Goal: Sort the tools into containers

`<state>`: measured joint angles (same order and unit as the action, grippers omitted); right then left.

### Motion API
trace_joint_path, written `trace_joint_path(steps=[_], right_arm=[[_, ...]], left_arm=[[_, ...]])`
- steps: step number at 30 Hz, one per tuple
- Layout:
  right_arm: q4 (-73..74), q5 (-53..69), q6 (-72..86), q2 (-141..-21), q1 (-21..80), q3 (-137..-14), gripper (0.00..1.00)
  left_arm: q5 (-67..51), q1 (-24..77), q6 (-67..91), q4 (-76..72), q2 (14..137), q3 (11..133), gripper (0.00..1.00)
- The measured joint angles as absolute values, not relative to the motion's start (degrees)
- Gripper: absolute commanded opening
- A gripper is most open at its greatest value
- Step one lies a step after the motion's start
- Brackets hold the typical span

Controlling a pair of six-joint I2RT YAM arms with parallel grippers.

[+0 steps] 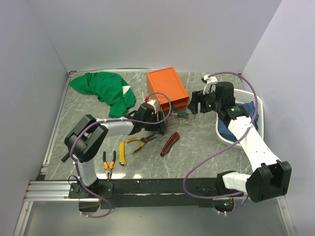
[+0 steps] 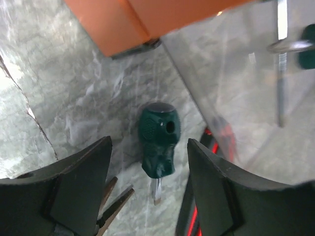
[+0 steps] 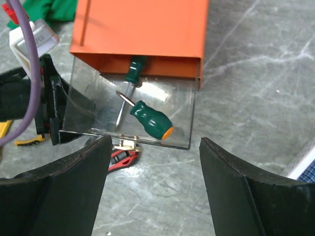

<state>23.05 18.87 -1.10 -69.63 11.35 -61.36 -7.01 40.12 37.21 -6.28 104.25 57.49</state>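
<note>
The orange box [image 1: 167, 87] has a clear drawer [image 1: 178, 114] pulled out toward me. In the right wrist view the drawer [image 3: 162, 93] holds two green-handled screwdrivers, one with an orange end [image 3: 151, 119] and one half under the box [image 3: 134, 68]. My left gripper [image 1: 158, 125] is open at the drawer's left front corner. In its wrist view the gripper [image 2: 148, 143] straddles a stubby green screwdriver [image 2: 158, 140] lying on the table, not touching it. My right gripper [image 1: 196, 105] [image 3: 155, 141] is open and empty, above the drawer's front. No hammer is in view.
Yellow-handled pliers [image 1: 140, 141], a red-black utility knife [image 1: 170, 143], a yellow utility knife [image 1: 122, 153] and orange-black pliers [image 1: 109, 163] lie on the marble table front. A green cloth [image 1: 103, 88] lies back left. A white basket [image 1: 259, 114] with blue cloth stands right.
</note>
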Motion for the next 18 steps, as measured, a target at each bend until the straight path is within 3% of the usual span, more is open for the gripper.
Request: trace_joint_path(steps=[11, 18], right_arm=[[21.9, 18.9, -0.4, -69.5, 9.9, -59.9, 0.79], [21.6, 18.8, 1.3, -69.5, 9.8, -59.5, 0.79]], left_arm=[[-1.6, 41.7, 37.3, -3.8, 105.8, 59.0, 0.56], [-0.1, 41.1, 37.3, -6.0, 103.9, 55.3, 0.36]])
